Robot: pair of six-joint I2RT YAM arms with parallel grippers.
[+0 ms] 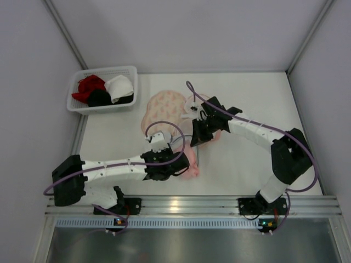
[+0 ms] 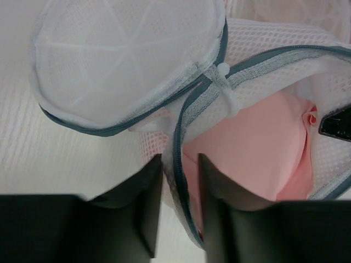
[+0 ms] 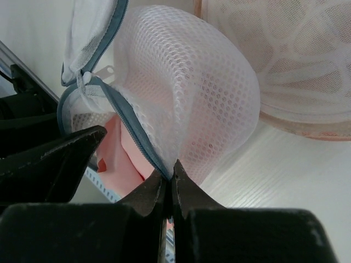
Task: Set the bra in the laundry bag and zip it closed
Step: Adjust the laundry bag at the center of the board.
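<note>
While I hold the overhead view, I list: one white plastic slatted basket (image 1: 77, 104) at the far left of the white table (image 1: 247, 164), holding a red garment (image 1: 90, 85), a black garment (image 1: 98, 97) and a white garment (image 1: 119, 86). One white mesh laundry bag (image 1: 164, 109) lies open mid-table, beside a separate peach-orange floral piece. The left gripper (image 1: 184, 161) is at its near edge and the right gripper (image 1: 198, 137) at its right side.

Left wrist view: one soft pale pink padded bra (image 2: 258, 148) sits inside the bag's white mesh half, below the grey zip rim (image 2: 274, 57). The domed mesh lid (image 2: 126, 60) lies open at upper left. My left fingers stand apart, one on either side of the rim, not clamped on it.

Right wrist view: my right fingers are pinched tight on the bag's grey zip edge. Pink bra fabric shows through the opening at left.
</note>
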